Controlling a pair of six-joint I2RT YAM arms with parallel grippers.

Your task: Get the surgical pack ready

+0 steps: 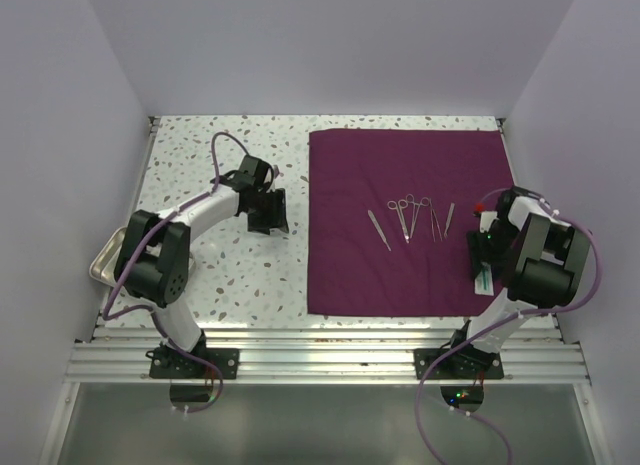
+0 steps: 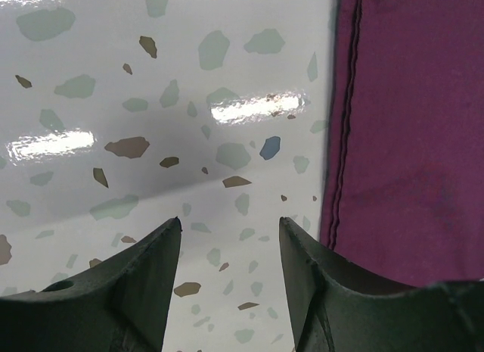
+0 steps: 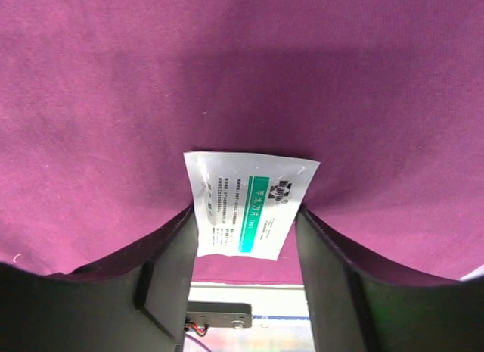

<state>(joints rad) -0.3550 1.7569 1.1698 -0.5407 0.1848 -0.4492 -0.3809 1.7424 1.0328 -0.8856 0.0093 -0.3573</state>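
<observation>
The surgical pack is a large dark-purple cloth, spread flat on the right half of the tabletop, with a stitched hem at its left edge. The right arm hides part of its right side. In the middle lies a row of thin steel instruments, ring-handled scissors or clamps among them. The right hand is over the cloth, fingers wide apart, a white packet with a green stripe between them; if they touch it I cannot tell. The left hand is wide open and empty above the glossy speckled tabletop, just left of the hem.
</observation>
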